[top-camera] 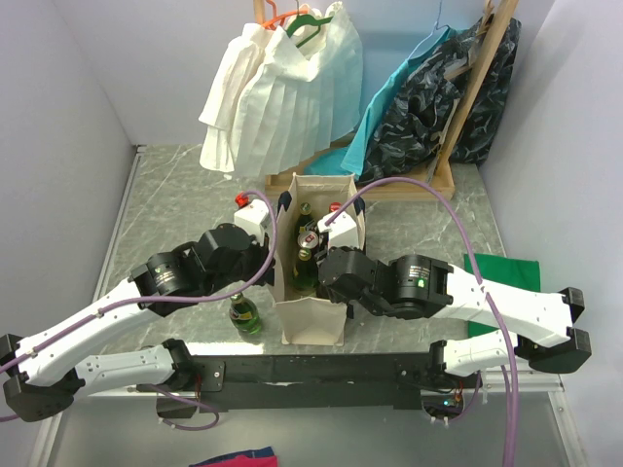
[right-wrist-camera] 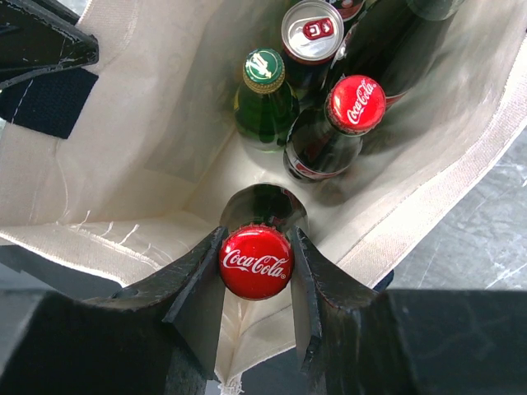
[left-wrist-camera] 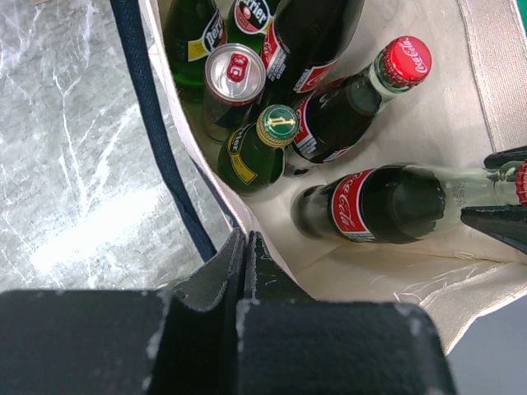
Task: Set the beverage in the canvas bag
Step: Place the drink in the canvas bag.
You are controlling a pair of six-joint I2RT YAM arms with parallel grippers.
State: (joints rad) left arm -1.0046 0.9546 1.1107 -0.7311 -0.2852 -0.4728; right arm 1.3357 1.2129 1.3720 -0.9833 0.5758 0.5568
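The grey marbled table (top-camera: 185,195) had a white pleated garment (top-camera: 282,92) hanging above its far end, and the canvas bag (top-camera: 311,326) stood upright near the arms, with a green bottle (top-camera: 245,316) standing on the table just beside its left wall. The left hand (left-wrist-camera: 245,255) was clenched on the bag's left rim, while the right hand (right-wrist-camera: 257,259) reached into the mouth, grasping a Coca-Cola bottle (left-wrist-camera: 387,204) at its red cap, the bottle inside the bag. Deeper inside lay further cola and green bottles and a silver can (left-wrist-camera: 233,72).
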